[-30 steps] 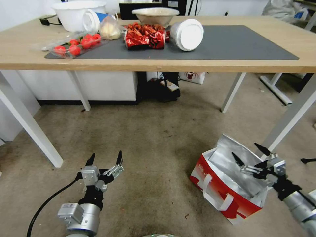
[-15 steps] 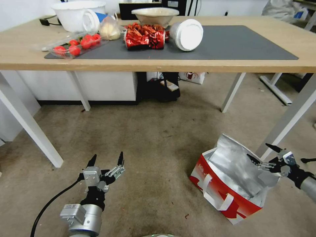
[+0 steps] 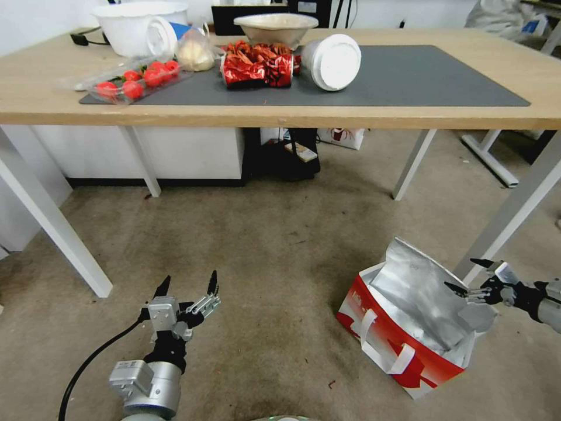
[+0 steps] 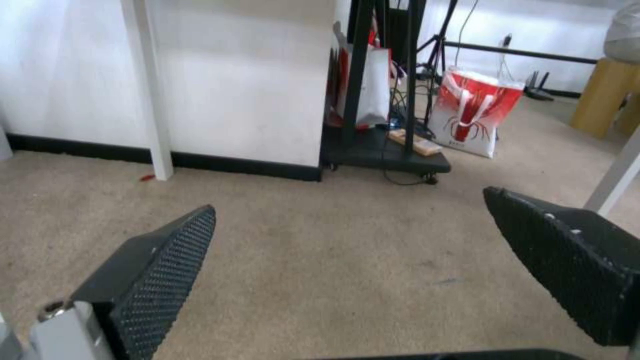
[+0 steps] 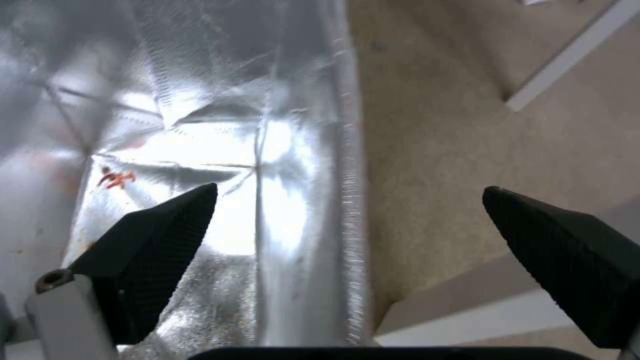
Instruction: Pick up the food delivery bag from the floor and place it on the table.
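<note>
Your food delivery bag (image 3: 403,327) stands on the floor (image 3: 274,251), red-and-white, its foil mouth gaping. The right gripper (image 3: 468,275), spread open at the bag's far rim, has retreated rightward; the left gripper (image 3: 187,285) stays open.

Even, bright indoor light falls from above; the table (image 3: 280,114) casts soft shadow on the floor (image 3: 263,245). Foil inside the food delivery bag (image 5: 220,150) glares white. Head view's edges bend; wrist views look slightly soft.
</note>
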You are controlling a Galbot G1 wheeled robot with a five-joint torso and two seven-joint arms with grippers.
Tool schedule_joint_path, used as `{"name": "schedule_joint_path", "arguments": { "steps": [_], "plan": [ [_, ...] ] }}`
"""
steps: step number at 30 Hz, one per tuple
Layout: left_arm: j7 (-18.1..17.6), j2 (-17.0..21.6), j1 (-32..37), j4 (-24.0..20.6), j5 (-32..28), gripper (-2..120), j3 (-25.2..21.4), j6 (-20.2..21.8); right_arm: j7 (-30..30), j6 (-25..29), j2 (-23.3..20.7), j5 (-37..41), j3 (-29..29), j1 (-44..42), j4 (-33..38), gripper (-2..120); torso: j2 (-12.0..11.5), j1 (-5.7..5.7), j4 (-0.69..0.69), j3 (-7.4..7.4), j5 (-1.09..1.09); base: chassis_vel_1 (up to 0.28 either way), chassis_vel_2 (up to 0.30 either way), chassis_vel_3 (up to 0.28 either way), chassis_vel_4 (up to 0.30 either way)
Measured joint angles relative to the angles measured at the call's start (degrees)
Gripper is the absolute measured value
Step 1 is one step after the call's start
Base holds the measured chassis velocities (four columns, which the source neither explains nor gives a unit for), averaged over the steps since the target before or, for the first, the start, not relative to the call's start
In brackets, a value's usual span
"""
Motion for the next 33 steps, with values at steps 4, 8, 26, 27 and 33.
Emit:
{"name": "schedule_joint_path", "arguments": {
  "steps": [4, 8, 26, 27, 33],
  "plan": [
    [-0.1, -0.1, 0.1, -0.1, 0.0, 100, -0.2, 0.2, -0.2, -1.2, 0.1, -0.8, -2.7, 1.9, -0.6, 100, 0.0, 0.0, 0.02, 0.0, 0.0, 0.0, 0.0, 0.0, 0.0],
    [-0.1, -0.6, 0.0, -0.2, 0.0, 100, -0.3, 0.2, -0.8, -2.2, 0.2, -2.4, -5.0, 4.1, -2.0, 100, 0.0, 0.0, 0.01, 0.0, 0.0, 0.0, 0.0, 0.0, 0.0],
    [0.0, -1.5, 0.0, -0.1, -0.1, 100, -0.3, 0.2, -2.0, -3.6, 0.4, -2.7, -6.8, 4.3, -4.6, 100, 0.0, 0.0, 0.0, 0.0, 0.0, 0.0, 0.0, 0.0, 0.0],
    [-0.1, -1.5, 0.0, -0.1, -0.1, 100, -0.2, 0.1, -2.0, -3.6, 0.4, -2.7, -6.3, 3.9, -4.4, 100, 0.0, 0.0, 0.0, 0.0, 0.0, 0.0, 0.0, 0.0, 0.0],
    [-0.2, -1.4, -0.1, -0.3, -0.2, 100, -0.3, 0.0, -2.0, -3.6, 0.0, -2.4, -4.7, 2.4, -4.0, 86, 0.0, 0.0, 0.0, 0.0, 0.0, 0.0, 0.0, 0.0, 0.0]
  ]
}}
